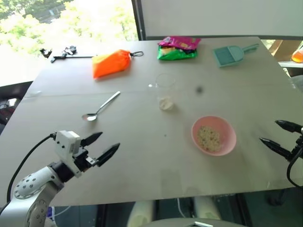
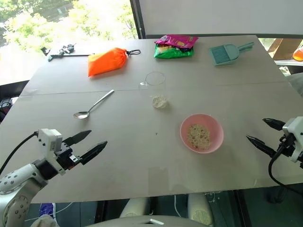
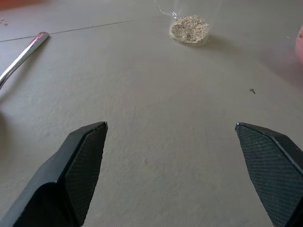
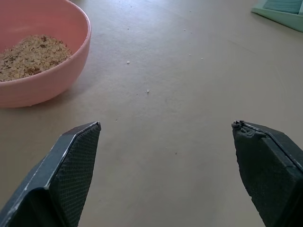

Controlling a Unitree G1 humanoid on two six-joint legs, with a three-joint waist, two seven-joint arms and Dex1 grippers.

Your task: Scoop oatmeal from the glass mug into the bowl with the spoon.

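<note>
Both grippers, left gripper (image 1: 101, 145) and right gripper (image 1: 279, 135), are held low over the table (image 1: 142, 161), fingers spread apart, nothing gripped.

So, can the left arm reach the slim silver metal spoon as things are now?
Probably yes: the left pincer is open, the slim silver metal spoon lies flat just beyond it, and only bare table lies between.

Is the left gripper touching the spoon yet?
Apart. In the left eye view the left gripper hangs open near the table's front edge, with bare tabletop between it and the spoon lying farther back.
</note>
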